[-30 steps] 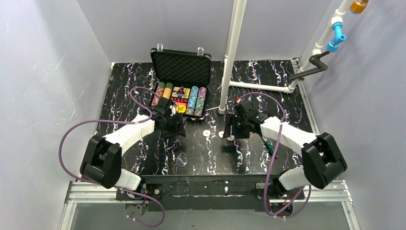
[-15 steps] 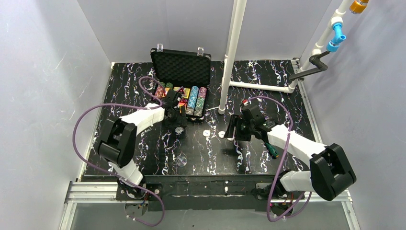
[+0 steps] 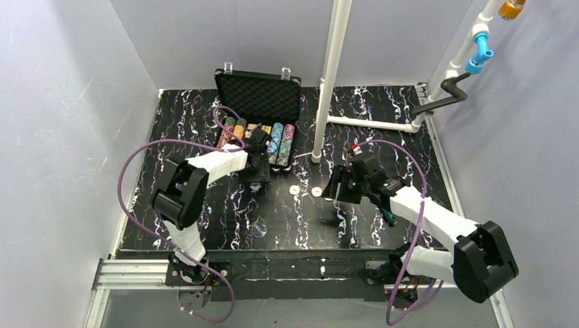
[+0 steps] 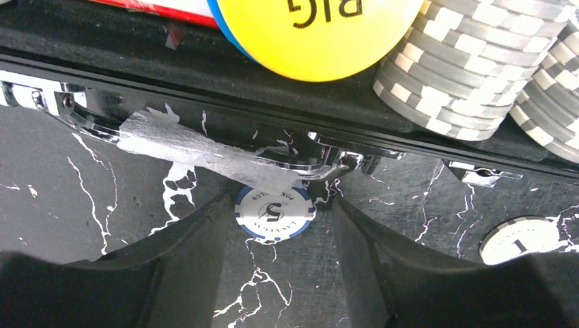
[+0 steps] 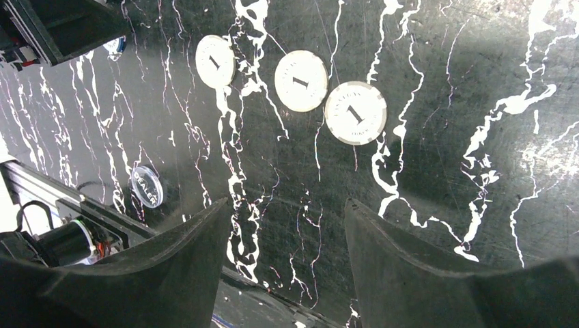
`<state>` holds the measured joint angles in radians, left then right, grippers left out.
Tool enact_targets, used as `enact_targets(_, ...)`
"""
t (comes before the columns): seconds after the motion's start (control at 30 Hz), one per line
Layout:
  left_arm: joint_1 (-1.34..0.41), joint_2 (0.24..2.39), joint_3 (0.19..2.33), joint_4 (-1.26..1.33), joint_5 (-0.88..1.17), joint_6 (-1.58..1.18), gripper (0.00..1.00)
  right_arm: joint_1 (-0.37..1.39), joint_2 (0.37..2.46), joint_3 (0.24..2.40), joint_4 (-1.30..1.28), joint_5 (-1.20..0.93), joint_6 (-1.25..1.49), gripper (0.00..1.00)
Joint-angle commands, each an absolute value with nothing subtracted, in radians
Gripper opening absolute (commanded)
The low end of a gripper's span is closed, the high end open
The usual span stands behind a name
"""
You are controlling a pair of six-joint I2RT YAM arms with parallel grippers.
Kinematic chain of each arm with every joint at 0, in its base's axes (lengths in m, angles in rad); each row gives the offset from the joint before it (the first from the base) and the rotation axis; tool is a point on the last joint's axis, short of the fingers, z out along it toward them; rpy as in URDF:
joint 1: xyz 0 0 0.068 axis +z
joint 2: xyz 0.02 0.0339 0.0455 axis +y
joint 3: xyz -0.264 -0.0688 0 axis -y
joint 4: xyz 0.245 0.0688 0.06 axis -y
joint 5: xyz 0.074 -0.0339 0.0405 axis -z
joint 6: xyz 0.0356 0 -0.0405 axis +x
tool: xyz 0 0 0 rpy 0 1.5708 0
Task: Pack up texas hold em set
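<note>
Left gripper [image 4: 276, 225], jaws apart and empty, straddles a blue chip [image 4: 274, 212] that lies on the table [image 3: 177, 116] just beside the front rim of the open case [image 3: 258, 96]. Right gripper [image 5: 283, 212], likewise spread and empty, hovers near three loose white chips [image 5: 301, 80]. Chip rows [image 3: 280, 140] and the yellow disc [image 4: 321, 27] already sit inside the case. Left to do, by appearance: blue chip, white chips, clear dealer button [image 5: 147, 185], closing the lid. Compared with one second before, the left arm has reached further in toward the case.
</note>
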<state>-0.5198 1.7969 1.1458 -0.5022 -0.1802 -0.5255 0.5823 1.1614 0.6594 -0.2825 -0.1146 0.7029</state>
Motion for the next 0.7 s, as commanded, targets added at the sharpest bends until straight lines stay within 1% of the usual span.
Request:
enact_targets(0.0, -0.525, 1.832, 1.141, -0.561, -0.200, -0.554, 0.53, 0.576, 1.130, 0.646, -0.261, -0.127, 0.702, 0.69)
enact_targets(0.07, -0.525, 1.842, 1.135, -0.561, -0.192, -0.550, 0.50, 0.577, 1.124, 0.641, -0.260, -0.130, 0.705, 0.69)
enact_targets(0.13, -0.525, 1.851, 1.133, -0.561, -0.189, -0.540, 0.42, 0.576, 1.119, 0.634, -0.257, -0.134, 0.708, 0.69)
enact_targets(0.33, -0.525, 1.817, 1.133, -0.569, -0.166, -0.506, 0.26, 0.577, 1.113, 0.622, -0.254, -0.158, 0.718, 0.69)
enact_targets(0.43, -0.525, 1.765, 1.118, -0.556, -0.097, -0.493, 0.23, 0.577, 1.108, 0.616, -0.246, -0.172, 0.729, 0.69)
enact_targets(0.63, -0.525, 1.677, 1.098, -0.554, -0.001, -0.482, 0.20, 0.576, 1.128, 0.623, -0.228, -0.202, 0.743, 0.69)
enact_targets(0.67, -0.525, 1.663, 1.095, -0.554, 0.041, -0.485, 0.20, 0.578, 1.135, 0.626, -0.223, -0.209, 0.745, 0.69)
